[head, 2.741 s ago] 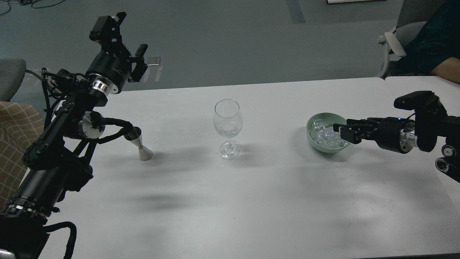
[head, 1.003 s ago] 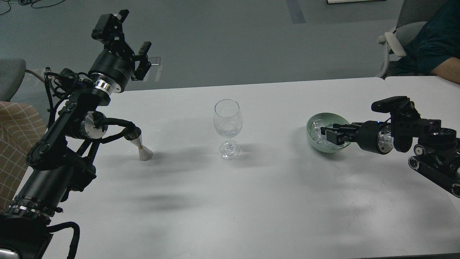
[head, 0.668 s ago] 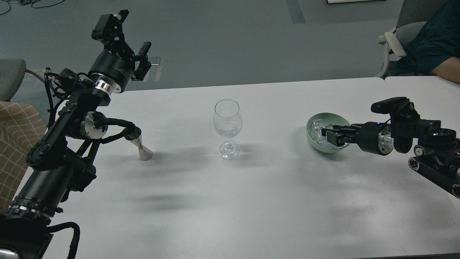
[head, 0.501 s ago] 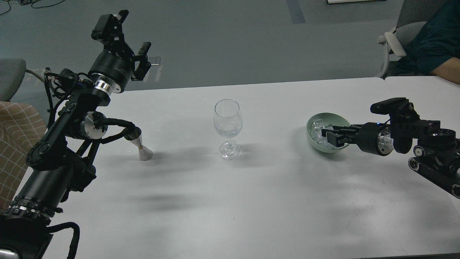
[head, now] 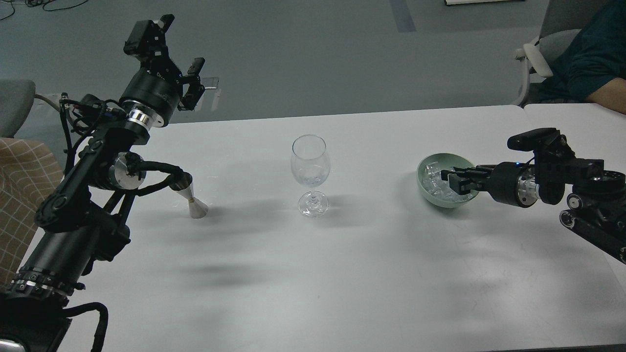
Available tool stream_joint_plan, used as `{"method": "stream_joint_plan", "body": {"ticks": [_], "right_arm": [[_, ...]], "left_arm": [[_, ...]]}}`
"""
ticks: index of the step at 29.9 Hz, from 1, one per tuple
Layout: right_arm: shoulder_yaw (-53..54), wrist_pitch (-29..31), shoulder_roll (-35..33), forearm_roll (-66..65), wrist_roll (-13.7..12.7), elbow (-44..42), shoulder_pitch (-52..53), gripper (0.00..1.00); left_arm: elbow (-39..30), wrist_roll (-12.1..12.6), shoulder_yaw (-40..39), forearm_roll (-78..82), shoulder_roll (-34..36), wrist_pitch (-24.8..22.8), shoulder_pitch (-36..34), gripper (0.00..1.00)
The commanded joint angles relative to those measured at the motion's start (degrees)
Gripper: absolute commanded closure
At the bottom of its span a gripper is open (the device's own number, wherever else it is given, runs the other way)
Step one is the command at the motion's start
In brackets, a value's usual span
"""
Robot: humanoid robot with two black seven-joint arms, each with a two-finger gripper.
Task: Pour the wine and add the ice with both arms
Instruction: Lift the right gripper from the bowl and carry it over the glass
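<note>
Head view shows our right gripper [head: 452,180] reaching in from the right edge of the table, its black fingers lying low over the near right rim of the pale green bowl [head: 424,185]. The two fingers sit close together over the heap, but we cannot tell whether they are clenched on a cube or merely resting above it, since dark fingers and clear cubes blur into one another. The ice [head: 435,185] fills the bowl as a pile of small glassy cubes, directly under and just left of our fingertips. The bowl stands on the white table [head: 313,274] toward the right edge, about midway between the far and near edges.

Left of the bowl, well apart from it and near the middle of the table, stands the wine glass [head: 310,173], upright on its foot. Nothing stands between bowl and glass.

Farther left, near the left edge, a small metal jigger [head: 191,198] stands upright on the table, partly behind the cables of our left arm. Our left gripper [head: 176,49] is raised high beyond the far left corner of the table, its fingers spread apart and holding nothing.

Beyond the far right corner we see an office chair [head: 538,54] and a seated person's arm [head: 594,58] in a dark sleeve.
</note>
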Motion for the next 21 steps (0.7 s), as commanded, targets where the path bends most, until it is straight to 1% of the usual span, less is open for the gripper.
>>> {"method": "stream_joint_plan", "body": {"ticks": [1,5,7,9,11,14,19,21], "right_arm": [[0.4,0.0,-7.0,0.5,0.0,7.5,2.0,1.0],[1.1,0.4,-13.8,1.8,0.1,14.5,5.3,1.0],[1.1,1.1,-17.7,4.7,0.0,19.4,9.5,1.0],[1.1,3.0,-19.3,6.5,0.0,22.1,12.9,1.0],[1.1,4.3,-19.5,6.9,0.0,23.2,15.2,1.0],[0.7,6.9,-18.9,7.1,0.0,24.3,21.2,1.0],[-1.8,11.2,-12.7,8.5,-0.2,24.1,29.9,1.0],[-6.2,11.7,-8.5,8.7,-0.2,23.5,35.3,1.0]], "left_arm": [[-0.1,0.0,0.0,0.0,0.1,0.0,-0.2,0.02],[-0.1,0.1,-0.2,0.0,-0.1,0.0,-0.2,0.02],[-0.1,0.1,-0.2,0.0,-0.2,0.0,-0.3,0.02],[-0.1,0.1,-0.2,0.0,-0.2,0.0,-0.4,0.02],[-0.1,0.1,-0.2,0.0,-0.2,0.0,-0.4,0.02],[-0.1,0.1,-0.2,0.0,-0.1,0.0,-0.5,0.02],[-0.1,0.1,-0.2,0.0,-0.1,0.0,-0.6,0.02],[-0.1,0.1,-0.2,0.0,-0.1,0.0,-0.6,0.02]]}}
